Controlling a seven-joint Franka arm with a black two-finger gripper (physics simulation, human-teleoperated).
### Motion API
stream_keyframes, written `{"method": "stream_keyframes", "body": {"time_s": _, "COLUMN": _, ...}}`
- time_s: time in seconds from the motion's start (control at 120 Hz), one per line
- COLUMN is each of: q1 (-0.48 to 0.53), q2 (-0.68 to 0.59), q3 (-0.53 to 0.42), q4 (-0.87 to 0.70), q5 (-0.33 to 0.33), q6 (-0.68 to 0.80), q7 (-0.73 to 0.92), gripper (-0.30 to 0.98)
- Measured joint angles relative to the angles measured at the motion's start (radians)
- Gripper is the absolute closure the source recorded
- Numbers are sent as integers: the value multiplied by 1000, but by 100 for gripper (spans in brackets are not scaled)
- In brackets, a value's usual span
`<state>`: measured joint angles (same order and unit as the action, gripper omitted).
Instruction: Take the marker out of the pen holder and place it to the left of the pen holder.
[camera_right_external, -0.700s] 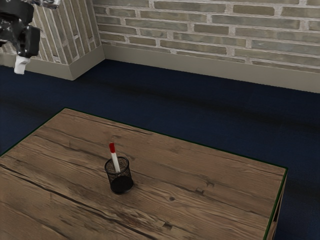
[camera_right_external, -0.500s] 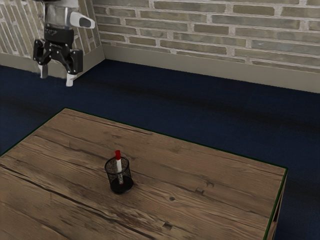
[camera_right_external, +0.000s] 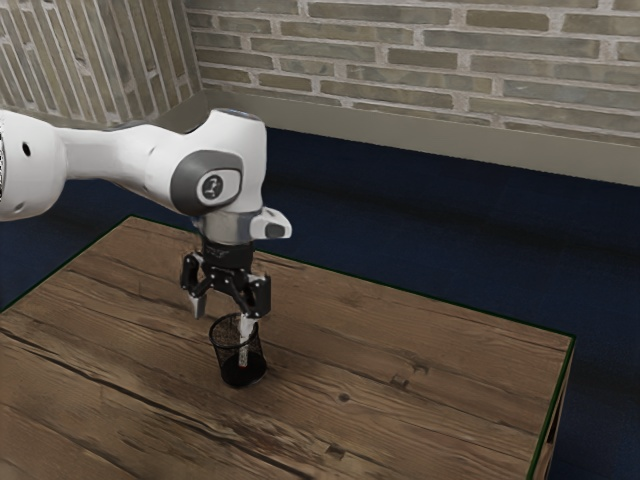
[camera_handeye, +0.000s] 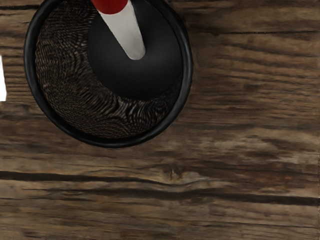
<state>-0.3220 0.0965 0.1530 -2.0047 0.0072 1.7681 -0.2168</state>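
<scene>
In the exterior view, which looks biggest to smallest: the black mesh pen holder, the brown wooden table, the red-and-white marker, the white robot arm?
1. Brown wooden table
2. White robot arm
3. Black mesh pen holder
4. Red-and-white marker, partly hidden; what shows is smaller than the holder around it.

Below the tool, wood table; behind it, dark blue floor, then brick walls with pale baseboards.

One marker; one pen holder; one pincer; two fingers; one arm; one table.
</scene>
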Motion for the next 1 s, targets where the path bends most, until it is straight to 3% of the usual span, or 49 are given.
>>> {"method": "stream_keyframes", "body": {"time_s": 0.283, "q1": 43, "q2": 71, "q3": 12, "q4": -16, "q5": 60, "q6": 267, "q7": -87, "gripper": 2}}
{"method": "stream_keyframes", "body": {"time_s": 0.508, "q1": 79, "q2": 159, "q3": 12, "q4": 60, "q5": 61, "q6": 368, "q7": -110, "gripper": 2}}
{"method": "stream_keyframes", "body": {"time_s": 0.775, "q1": 69, "q2": 102, "q3": 6, "q4": 27, "q5": 29, "q6": 253, "q7": -131, "gripper": 2}}
{"method": "stream_keyframes", "body": {"time_s": 1.0, "q1": 71, "q2": 138, "q3": 5, "q4": 44, "q5": 13, "q6": 222, "q7": -141, "gripper": 2}}
